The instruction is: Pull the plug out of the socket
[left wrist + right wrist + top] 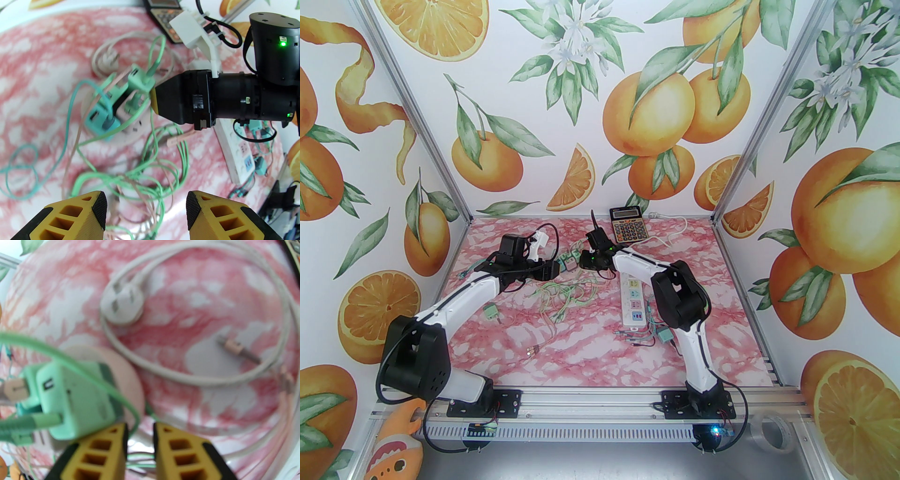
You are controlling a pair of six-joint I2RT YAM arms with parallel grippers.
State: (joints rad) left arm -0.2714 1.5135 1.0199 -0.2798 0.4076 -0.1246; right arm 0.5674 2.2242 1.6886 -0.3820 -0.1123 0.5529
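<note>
L gripper wide, empty; cable tangle below. R gripper narrow, beside mint plug in pink socket; calculator behind.

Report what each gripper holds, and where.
Left gripper: open, holding nothing. Right gripper: narrowed beside the green plug; a hold cannot be told.

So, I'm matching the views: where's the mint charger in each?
Top external: mint charger mid-table, just left of the right gripper.
Left wrist: mint charger at centre, against the right gripper.
Right wrist: mint charger lower left, beside the right gripper.
Shared landmark: the right gripper.
</note>
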